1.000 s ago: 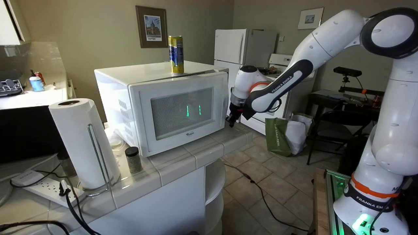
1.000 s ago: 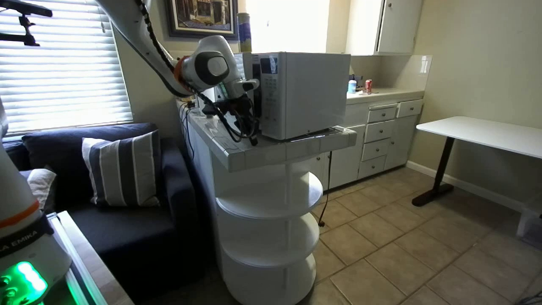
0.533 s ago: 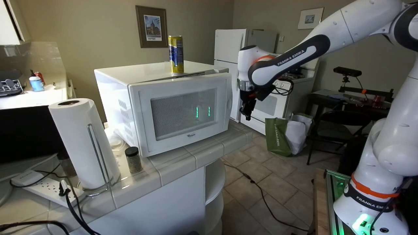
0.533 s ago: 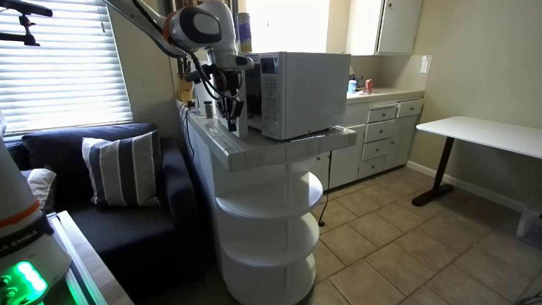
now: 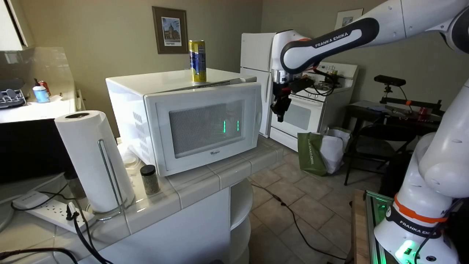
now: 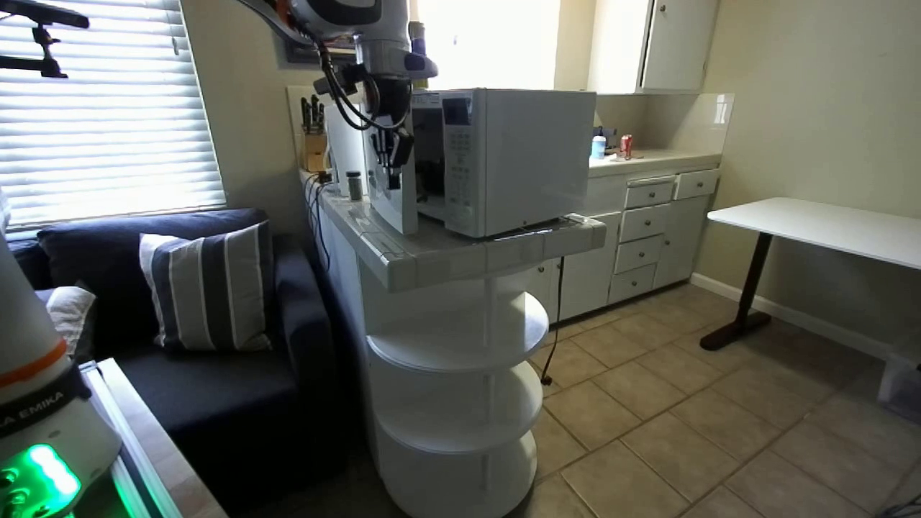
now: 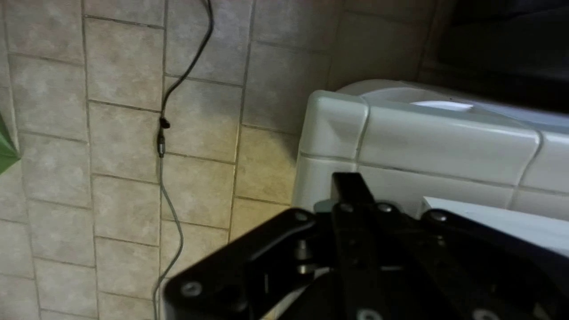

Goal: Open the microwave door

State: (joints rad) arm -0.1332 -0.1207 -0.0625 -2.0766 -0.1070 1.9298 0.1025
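The microwave door (image 5: pixel 205 126) is a white panel with a dark window on the white microwave (image 6: pixel 536 158). The door stands partly open. In an exterior view its free edge (image 6: pixel 406 212) is apart from the body, and the dark interior (image 6: pixel 430 155) shows in the gap. My gripper (image 5: pixel 280 118) points down just beyond the door's free edge, above the counter's end. In an exterior view the gripper (image 6: pixel 393 180) overlaps the door; contact cannot be told. In the wrist view the gripper's fingers (image 7: pixel 351 180) are together with nothing seen between them.
A yellow and blue can (image 5: pixel 198 62) stands on top of the microwave. A paper towel roll (image 5: pixel 93 161) and a spice jar (image 5: pixel 149 179) stand by the hinge side. The tiled counter (image 6: pixel 496 248) ends near the gripper. A bag (image 5: pixel 311 154) stands on the floor.
The door has swung outward and its gap to the body is wider. My gripper has come from beside the door's free edge, moved outward and risen, and its tilt is now closer to vertical.
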